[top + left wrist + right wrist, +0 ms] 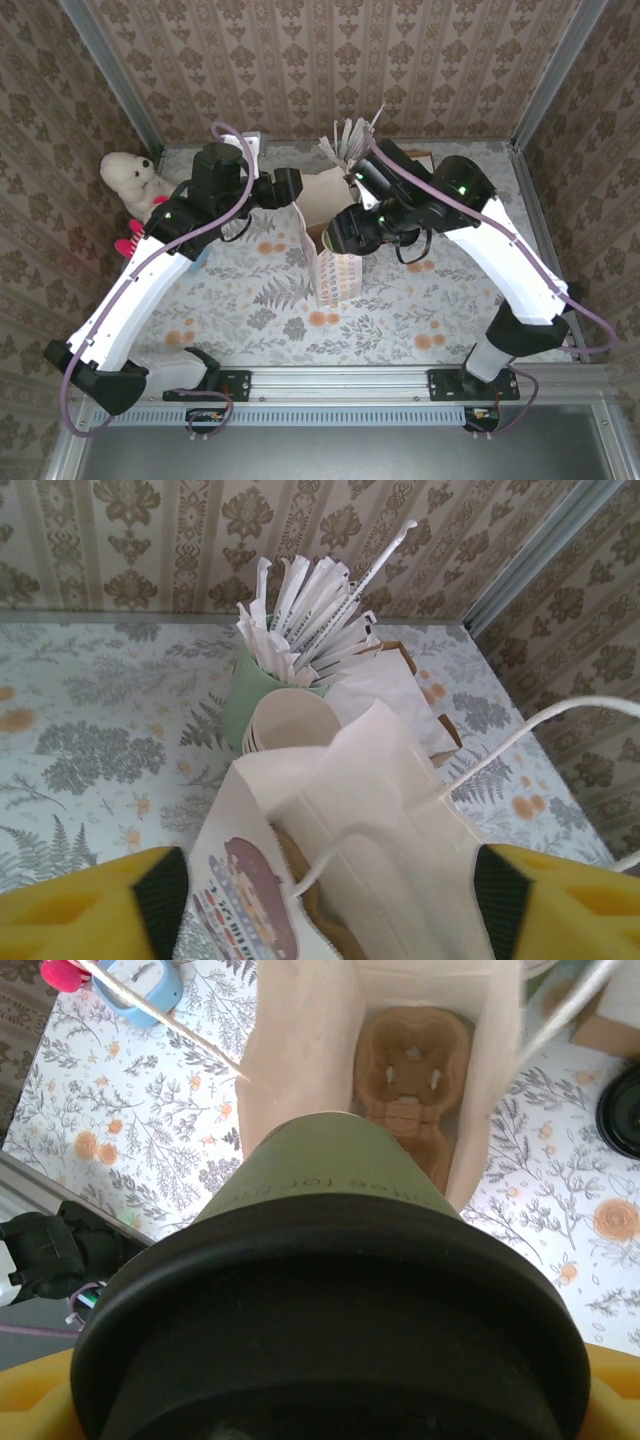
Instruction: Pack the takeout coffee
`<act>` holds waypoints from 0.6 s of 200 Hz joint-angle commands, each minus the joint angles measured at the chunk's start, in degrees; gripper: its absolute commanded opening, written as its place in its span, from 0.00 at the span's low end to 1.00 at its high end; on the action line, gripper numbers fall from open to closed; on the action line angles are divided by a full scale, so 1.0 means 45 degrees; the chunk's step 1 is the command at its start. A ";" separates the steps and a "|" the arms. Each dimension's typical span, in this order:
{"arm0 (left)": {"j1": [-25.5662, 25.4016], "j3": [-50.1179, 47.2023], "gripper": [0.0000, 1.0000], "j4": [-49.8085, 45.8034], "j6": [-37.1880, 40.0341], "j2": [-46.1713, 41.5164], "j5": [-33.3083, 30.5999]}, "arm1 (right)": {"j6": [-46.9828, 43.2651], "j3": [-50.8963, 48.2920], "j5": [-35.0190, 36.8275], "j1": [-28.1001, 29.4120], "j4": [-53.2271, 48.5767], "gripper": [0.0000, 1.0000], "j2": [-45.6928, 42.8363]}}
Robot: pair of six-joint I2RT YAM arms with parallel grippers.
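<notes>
Closest to the right wrist camera, the right hand (pixel 320 1415) is clamping the takeout coffee (pixel 320 1190) just under its black lid (pixel 330 1300), with a yellow pad showing at each lower corner. It is holding the cup upright in the air above the mouth of the white paper bag (pixel 300 1020). Below it, a brown pulp carrier (pixel 412 1080) is lying on the bag's floor. To do this step well, the cup should be travelling straight down with its base over one of the carrier's wells, clearing the bag's near rim and the thin handle. The hand should be letting go only once the cup is seated, or the coffee risks tipping. A line of lettering is running round the green cup near the lid, but it is curving away too much to read. On the other side, the left hand (pixel 330 890) is hanging with its pads wide apart astride the bag's top. Whether they are touching the paper I cannot tell, though steadying the mouth open would be helping. A coloured printed picture (pixel 255 895) is showing on the bag's face, its writing too small to read. Just beyond the bag, a stack of cream cups (pixel 290 715) is standing on the table (pixel 250 300), with a green holder (pixel 245 695) of white straws (pixel 310 600) behind it.
</notes>
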 commanded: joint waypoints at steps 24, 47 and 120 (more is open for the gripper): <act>-0.0047 0.0017 0.58 -0.0314 0.0368 -0.0394 0.0435 | -0.0210 0.2105 0.0581 0.0228 -0.0422 0.55 0.0692; -0.0040 -0.0020 0.51 -0.0356 0.0425 -0.0335 0.0372 | -0.0192 0.2683 0.0556 0.0215 -0.0407 0.55 0.0637; -0.0059 -0.0028 0.11 -0.0600 -0.0176 -0.0434 0.0768 | 0.0766 0.2894 0.2170 0.0494 -0.0055 0.55 0.2092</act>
